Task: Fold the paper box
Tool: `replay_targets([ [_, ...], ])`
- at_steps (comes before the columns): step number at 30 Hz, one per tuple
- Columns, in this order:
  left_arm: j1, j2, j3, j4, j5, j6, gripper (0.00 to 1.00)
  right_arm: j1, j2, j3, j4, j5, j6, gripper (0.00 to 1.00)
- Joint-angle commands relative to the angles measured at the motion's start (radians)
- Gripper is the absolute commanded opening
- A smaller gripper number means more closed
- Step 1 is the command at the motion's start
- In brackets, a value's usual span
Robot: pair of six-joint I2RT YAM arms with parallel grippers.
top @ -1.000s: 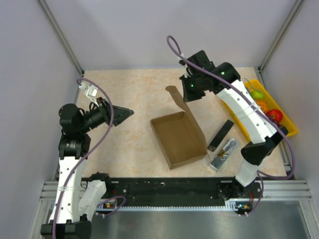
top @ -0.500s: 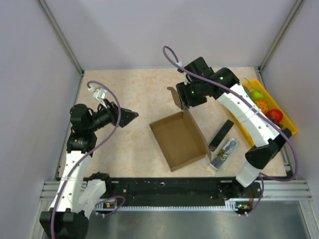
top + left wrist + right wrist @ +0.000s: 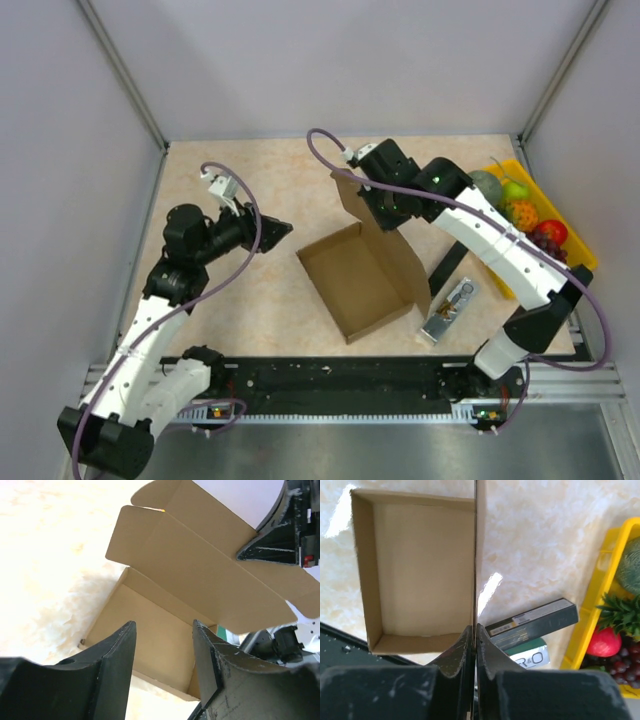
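Observation:
The paper box (image 3: 352, 285) is brown cardboard, a shallow open tray at the middle of the table, with its long lid (image 3: 408, 258) standing up along the right side. My right gripper (image 3: 373, 206) is shut on the lid's upper edge. In the right wrist view the lid (image 3: 475, 555) runs edge-on into the shut right gripper (image 3: 474, 628), with the tray (image 3: 420, 570) on the left. My left gripper (image 3: 283, 230) hovers open just left of the box and touches nothing. In the left wrist view the left gripper (image 3: 163, 626) faces the tray's inside (image 3: 150, 645) under the leaning lid (image 3: 200, 565).
A yellow fruit tray (image 3: 583, 262) stands at the right edge. A dark slim carton (image 3: 450, 266) and a silver pack (image 3: 450, 308) lie right of the box. A black rail (image 3: 340, 380) lines the near edge. Grey walls close in both sides.
My right gripper has moved slightly toward the near edge with the lid, which still stands up. The left arm has reached right, closer to the box.

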Motion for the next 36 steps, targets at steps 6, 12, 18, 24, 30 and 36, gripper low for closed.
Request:
replay_targets([
  [6, -0.002, -0.303, -0.021, -0.097, -0.194, 0.023, 0.56, 0.005, 0.139, 0.194, 0.131, 0.043, -0.360, 0.00],
  [12, -0.002, -0.310, -0.027, -0.203, -0.239, 0.060, 0.63, 0.005, 0.064, 0.056, 0.350, -0.189, -0.734, 0.00],
  [18, 0.018, -0.202, -0.021, -0.200, -0.332, 0.060, 0.79, -0.034, 0.082, 0.088, 0.389, -0.340, -0.965, 0.00],
  [24, 0.181, 0.031, 0.058, -0.104, -0.050, 0.210, 0.86, -0.074, 0.140, 0.118, 0.332, -0.411, -1.052, 0.00],
  [30, 0.190, 0.219, 0.098, -0.010, -0.033, 0.387, 0.72, -0.099, 0.157, 0.120, 0.328, -0.477, -1.056, 0.00],
  [36, 0.189, 0.292, 0.083, 0.111, 0.057, 0.518, 0.61, -0.102, 0.186, 0.135, 0.328, -0.469, -1.069, 0.00],
])
